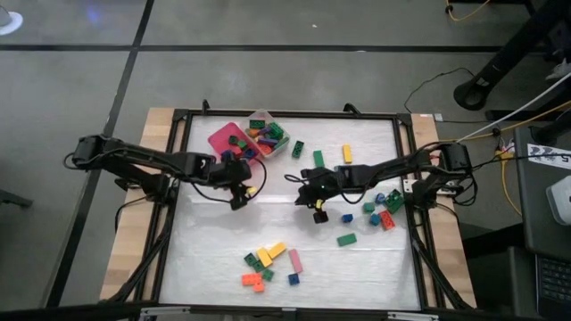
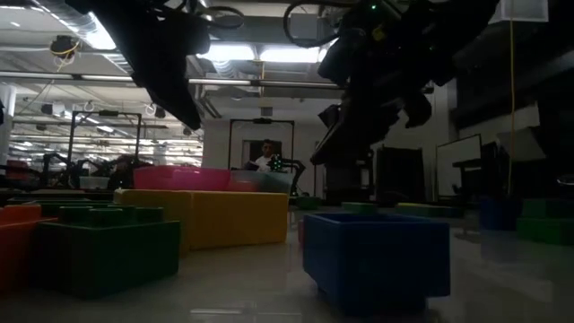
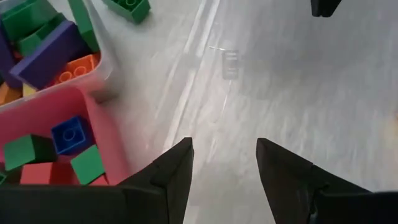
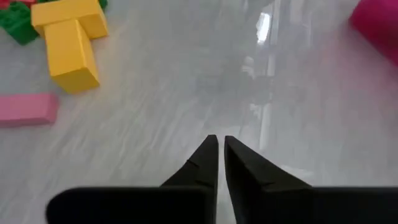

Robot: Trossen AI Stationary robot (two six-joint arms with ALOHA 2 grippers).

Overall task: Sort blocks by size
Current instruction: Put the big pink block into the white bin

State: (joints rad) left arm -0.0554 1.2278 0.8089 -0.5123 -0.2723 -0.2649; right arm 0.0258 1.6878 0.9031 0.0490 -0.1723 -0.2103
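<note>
We see both dark arms reaching in from opposite side edges of the counter toward its middle, elbows bent. The left end effector (image 3: 224,171) hangs over the counter's left half with its fingers (image 3: 177,168) parted and nothing between them. The right end effector (image 4: 218,155) sits near the centre, its fingers (image 4: 202,163) drawn almost together with only a thin slit left; it appears empty, though from above we cannot be certain.
</note>
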